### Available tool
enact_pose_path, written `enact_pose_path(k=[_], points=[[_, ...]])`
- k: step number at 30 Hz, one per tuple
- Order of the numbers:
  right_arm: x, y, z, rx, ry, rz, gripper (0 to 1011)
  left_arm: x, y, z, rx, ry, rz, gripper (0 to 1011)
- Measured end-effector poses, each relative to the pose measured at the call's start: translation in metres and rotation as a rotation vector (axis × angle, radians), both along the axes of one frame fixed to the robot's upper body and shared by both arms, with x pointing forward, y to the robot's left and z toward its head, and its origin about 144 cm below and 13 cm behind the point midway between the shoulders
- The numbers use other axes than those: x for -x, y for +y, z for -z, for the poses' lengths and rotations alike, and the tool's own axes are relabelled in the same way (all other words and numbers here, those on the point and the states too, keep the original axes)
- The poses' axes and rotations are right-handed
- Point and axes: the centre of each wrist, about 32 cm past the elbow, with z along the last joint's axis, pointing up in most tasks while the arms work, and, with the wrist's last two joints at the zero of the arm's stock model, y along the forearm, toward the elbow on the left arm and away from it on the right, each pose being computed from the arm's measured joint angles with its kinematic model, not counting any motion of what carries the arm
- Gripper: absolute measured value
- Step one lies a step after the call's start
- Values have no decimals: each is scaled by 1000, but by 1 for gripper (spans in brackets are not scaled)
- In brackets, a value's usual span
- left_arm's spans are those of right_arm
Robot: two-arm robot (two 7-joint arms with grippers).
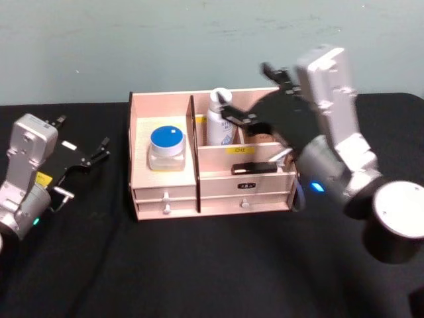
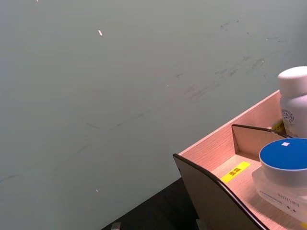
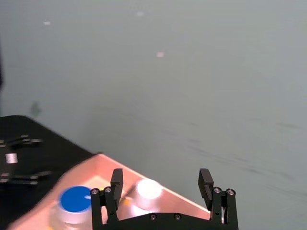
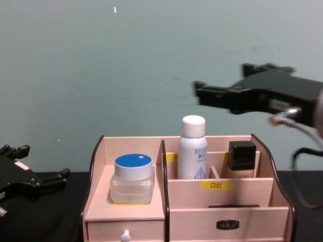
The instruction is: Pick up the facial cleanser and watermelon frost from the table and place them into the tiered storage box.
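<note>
The tiered storage box (image 1: pixel 142 126) (image 4: pixel 222 214) (image 2: pixel 211 153) stands mid-table. The watermelon frost (image 1: pixel 166 147) (image 4: pixel 132 177) (image 2: pixel 284 170) (image 3: pixel 74 201) sits in its left compartment. Upright in the rear middle compartment is the facial cleanser (image 1: pixel 217 118) (image 4: pixel 193 148) (image 2: pixel 294 100) (image 3: pixel 147 189). My right gripper (image 1: pixel 243 88) (image 4: pixel 220 80) (image 3: pixel 161 179) hovers open above the cleanser and clear of it, holding nothing. To the left of the box, low over the table, my left gripper (image 1: pixel 83 134) (image 4: pixel 43 164) is open and holds nothing.
A square black-capped beige bottle (image 4: pixel 242 157) stands in the rear right compartment. The box has small drawers (image 1: pixel 165 195) along its front. A black table (image 1: pixel 199 265) runs to a pale green wall (image 4: pixel 126 65) close behind the box.
</note>
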Motion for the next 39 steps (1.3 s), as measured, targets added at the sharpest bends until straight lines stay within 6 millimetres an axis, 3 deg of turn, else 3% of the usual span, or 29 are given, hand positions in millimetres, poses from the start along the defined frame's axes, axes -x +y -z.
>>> enact_pose_path(k=[8,17,39], points=[[11,-40,13,-32,-12,154,1003,0,0,0,0,0,0,1010],[10,-71,39,-45,40,283,1003,0,0,0,0,0,0,1010],[-14,-85,81,-26,175,311,1003,0,0,0,0,0,0,1010]])
